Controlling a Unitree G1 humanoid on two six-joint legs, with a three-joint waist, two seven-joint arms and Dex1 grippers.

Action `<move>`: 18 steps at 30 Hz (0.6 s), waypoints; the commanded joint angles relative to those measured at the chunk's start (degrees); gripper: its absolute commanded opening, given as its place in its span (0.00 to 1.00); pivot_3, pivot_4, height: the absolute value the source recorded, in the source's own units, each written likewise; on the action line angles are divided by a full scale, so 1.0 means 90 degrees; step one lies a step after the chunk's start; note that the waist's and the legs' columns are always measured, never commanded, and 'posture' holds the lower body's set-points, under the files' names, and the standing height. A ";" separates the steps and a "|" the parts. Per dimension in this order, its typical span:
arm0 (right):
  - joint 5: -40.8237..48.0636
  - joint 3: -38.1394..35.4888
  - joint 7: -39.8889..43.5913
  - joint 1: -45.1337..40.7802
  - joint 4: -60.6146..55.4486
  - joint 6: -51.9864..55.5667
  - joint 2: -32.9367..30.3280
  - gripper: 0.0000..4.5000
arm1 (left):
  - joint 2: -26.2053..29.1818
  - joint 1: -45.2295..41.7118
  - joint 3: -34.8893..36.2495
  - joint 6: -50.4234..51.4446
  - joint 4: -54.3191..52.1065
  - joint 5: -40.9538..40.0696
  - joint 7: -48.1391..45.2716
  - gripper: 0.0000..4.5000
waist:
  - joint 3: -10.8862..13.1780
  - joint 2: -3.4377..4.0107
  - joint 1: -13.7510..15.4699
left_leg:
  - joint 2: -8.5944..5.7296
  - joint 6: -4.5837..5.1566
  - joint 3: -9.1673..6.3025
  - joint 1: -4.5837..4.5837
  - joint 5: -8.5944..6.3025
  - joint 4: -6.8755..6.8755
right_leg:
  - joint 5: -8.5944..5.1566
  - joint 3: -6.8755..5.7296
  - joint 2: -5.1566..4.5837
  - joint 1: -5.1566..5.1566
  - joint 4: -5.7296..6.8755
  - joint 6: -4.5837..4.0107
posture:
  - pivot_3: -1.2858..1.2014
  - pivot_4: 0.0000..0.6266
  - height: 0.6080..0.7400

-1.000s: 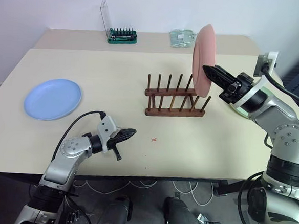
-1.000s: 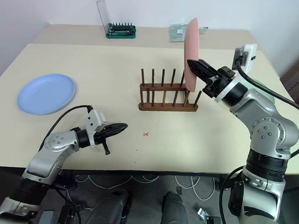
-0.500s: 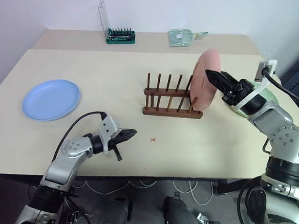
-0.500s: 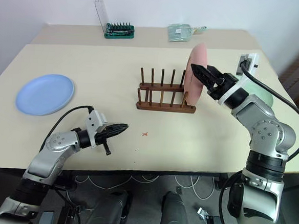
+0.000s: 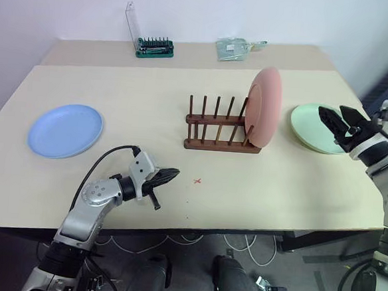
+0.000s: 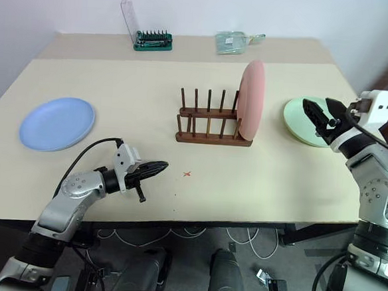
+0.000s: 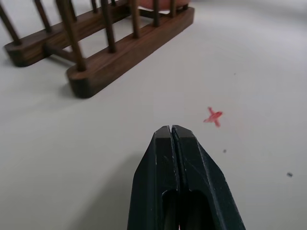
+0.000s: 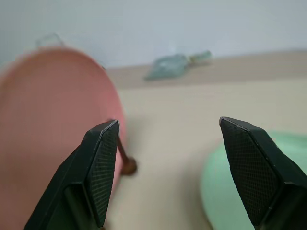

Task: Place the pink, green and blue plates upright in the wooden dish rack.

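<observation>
The wooden dish rack [image 5: 222,125] stood in the middle of the worktop [image 5: 145,175]. The pink plate [image 5: 264,108] stood upright in the rack's right end. The green plate [image 5: 314,128] lay flat to the right of the rack, and the right gripper [image 5: 335,122] hung over it, open and empty. The blue plate [image 5: 65,130] lay flat far to the left of the rack. The left gripper [image 5: 172,174] was closed and empty in front of the rack, near a small red cross [image 5: 197,181]. A green tool holder [image 5: 154,47] and a clear bag [image 5: 231,48] sat behind the rack. No writing could be read.
</observation>
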 commanded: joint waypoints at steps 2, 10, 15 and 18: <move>-0.2648 0.1849 0.0023 -0.0086 0.1297 -0.1894 -0.0720 0.75 | 0.0003 -0.0053 -0.0039 -0.0003 -0.0177 -0.0027 -0.0006 0.00 | 0.0000 -0.0001 0.0013 | -0.0001 0.0000 0.0002 0.0000 0.0000 0.0001 | 0.0000 -0.0001 0.0000 0.0000 -0.0001 0.0001 | 0.52 0.24 1.00; -0.4218 0.2948 -0.0320 -0.1128 0.3863 -0.3427 -0.0648 0.75 | -0.0010 -0.0016 -0.0056 -0.0005 -0.0218 -0.0001 0.0071 0.00 | 0.0004 0.0003 0.0021 | -0.0002 -0.0003 0.0007 -0.0002 0.0002 0.0005 | 0.0002 0.0006 -0.0001 0.0000 -0.0003 -0.0001 | 0.52 0.24 1.00; -0.4442 0.2977 -0.0469 -0.1386 0.4533 -0.3951 -0.0550 0.36 | 0.0000 -0.0004 -0.0056 0.0006 -0.0244 0.0011 0.0116 0.00 | 0.0005 0.0000 0.0051 | -0.0004 -0.0004 0.0005 -0.0002 0.0002 0.0006 | 0.0002 0.0006 -0.0002 0.0005 -0.0007 -0.0001 | 0.52 0.24 1.00; -0.4574 0.2971 -0.0545 -0.1337 0.4525 -0.4105 -0.0550 0.02 | 0.0000 -0.0010 -0.0065 0.0005 -0.0237 0.0015 0.0124 0.00 | 0.0005 0.0001 0.0039 | -0.0005 -0.0004 0.0004 -0.0002 0.0002 0.0006 | 0.0002 0.0007 -0.0002 0.0005 -0.0007 -0.0001 | 0.52 0.24 1.00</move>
